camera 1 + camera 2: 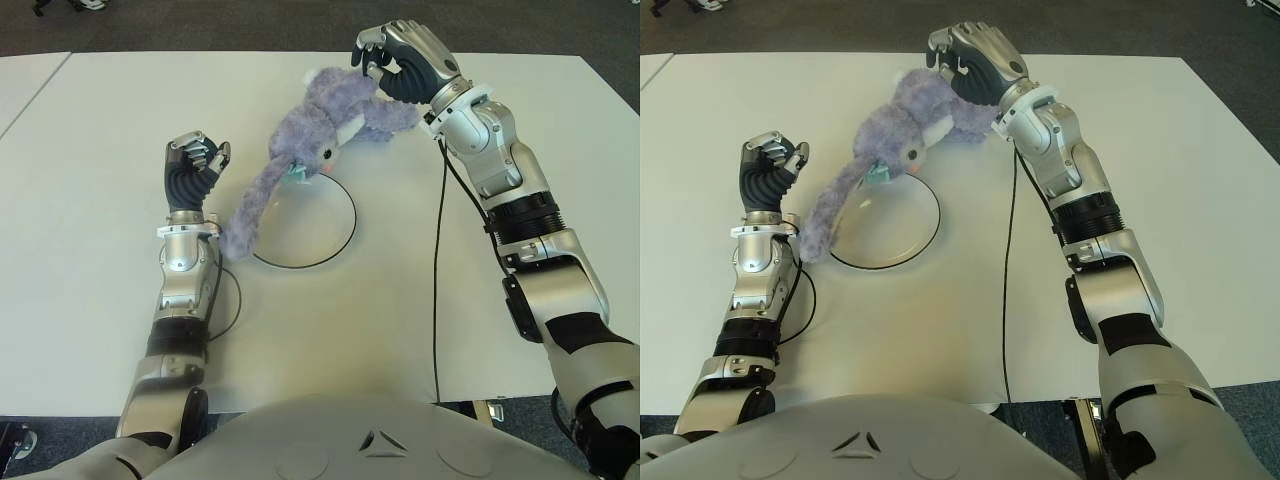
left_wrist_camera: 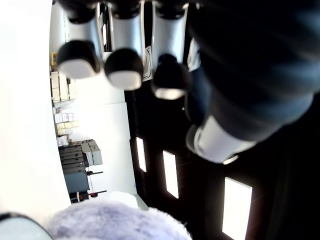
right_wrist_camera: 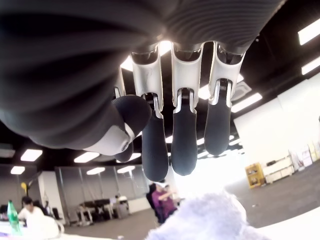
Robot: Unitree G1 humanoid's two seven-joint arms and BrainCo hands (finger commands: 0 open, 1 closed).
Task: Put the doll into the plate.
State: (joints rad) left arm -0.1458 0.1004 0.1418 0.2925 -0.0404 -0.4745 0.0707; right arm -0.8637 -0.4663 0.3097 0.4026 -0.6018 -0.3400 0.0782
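Observation:
A purple plush doll point(image 1: 318, 128) lies stretched out on the white table point(image 1: 90, 230), running from the far right down to the near left. Its middle lies over the far left rim of the round, black-rimmed plate point(image 1: 350, 215), and its long lower end point(image 1: 245, 225) trails off beside the plate. My right hand point(image 1: 395, 58) is held up just above the doll's far end, fingers point(image 3: 184, 145) curled with nothing in them. To the left of the doll's lower end, my left hand point(image 1: 195, 162) is a raised fist holding nothing, fingertips point(image 2: 122, 67) bare.
A black cable point(image 1: 437, 290) runs down the table from my right forearm to the near edge. A second table point(image 1: 25, 80) adjoins at the far left. Dark floor point(image 1: 250, 25) lies beyond the far edge.

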